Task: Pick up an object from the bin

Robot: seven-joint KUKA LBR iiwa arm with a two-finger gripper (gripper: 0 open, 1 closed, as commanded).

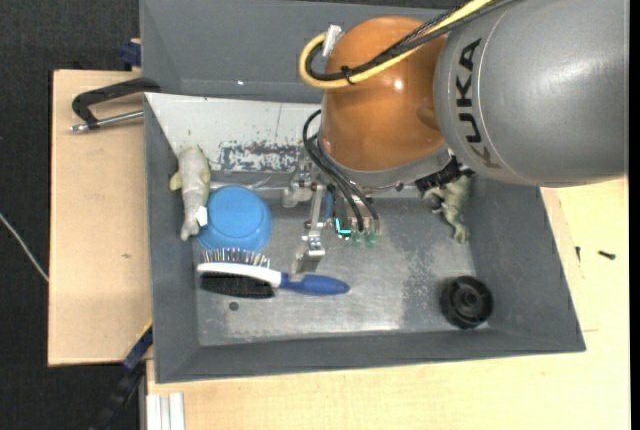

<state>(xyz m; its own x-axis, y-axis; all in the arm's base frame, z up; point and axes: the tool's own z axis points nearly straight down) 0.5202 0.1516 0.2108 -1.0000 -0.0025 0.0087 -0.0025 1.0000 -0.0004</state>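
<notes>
Nearest the lens is the robot's smooth grey metal arm (540, 68) with its glossy orange wrist cover (380, 98), coming in over the bin's (370, 350) right wall. Below the cover the gripper (314, 253) hangs over the middle of the scuffed metal floor. Whether it is spread or pressed together I cannot tell.

Just beneath it, toward the near wall, lies a hairbrush (262, 278). Its long axis runs along that wall, with the black head and white bristles toward the left wall and the slim blue handle pointing right.

A round blue plastic cup (236, 218) sits just behind the brush head. A pale, lumpy figure (190, 186) lies beside the left wall. A black ribbed disc (466, 301) rests near the right near corner, and a green toy dinosaur (455, 208) stands by the right wall.
</notes>
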